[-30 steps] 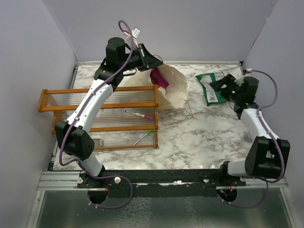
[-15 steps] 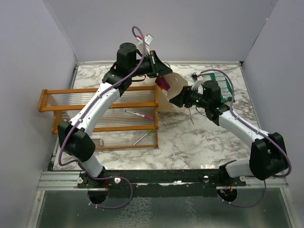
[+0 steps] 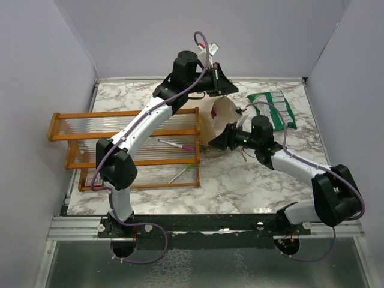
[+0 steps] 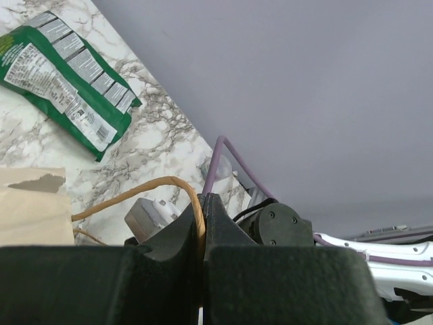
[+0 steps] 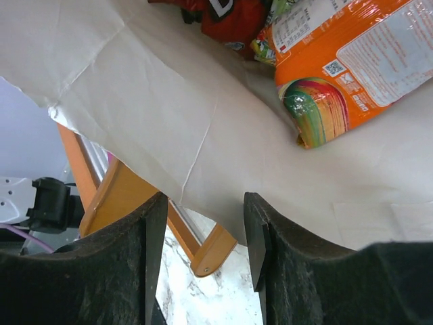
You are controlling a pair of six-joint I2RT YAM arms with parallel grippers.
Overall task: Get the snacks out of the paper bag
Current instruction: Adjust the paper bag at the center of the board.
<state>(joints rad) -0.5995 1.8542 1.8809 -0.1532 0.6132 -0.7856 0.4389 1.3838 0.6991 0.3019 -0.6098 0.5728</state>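
Looking down, top view: paper bag (image 3: 225,117) hangs tilted over the bench (image 3: 252,174), just beside the orange rack (image 3: 126,114). Left end effector (image 3: 221,90) is at the bag's top, right end effector (image 3: 219,139) at the bag's lower near edge.
Already out: green packet (image 3: 273,109), flat on the bench on the bag's side away from the rack.
Left wrist view: left end effector (image 4: 203,223) pressed together on the twine handle (image 4: 172,183). Bag corner (image 4: 30,210) is matte, cream and torn-edged.
Risk, left: the twine is thin and smooth. It may slip or tear from the paper, dropping the bag.
Right wrist view: right end effector (image 5: 203,250) has its fingers apart with nothing between them. It faces the bag's creased inner wall (image 5: 135,88).
Snacks inside: orange packet (image 5: 352,61), glossy and pillow-shaped, with a red packet (image 5: 230,17) deeper in the bag.
Risk, right: closing here would likely pinch soft paper, not foil. Slick crinkly film could also squirt free.
Risk, bag: held by one handle, it could swing or fold onto the rack.
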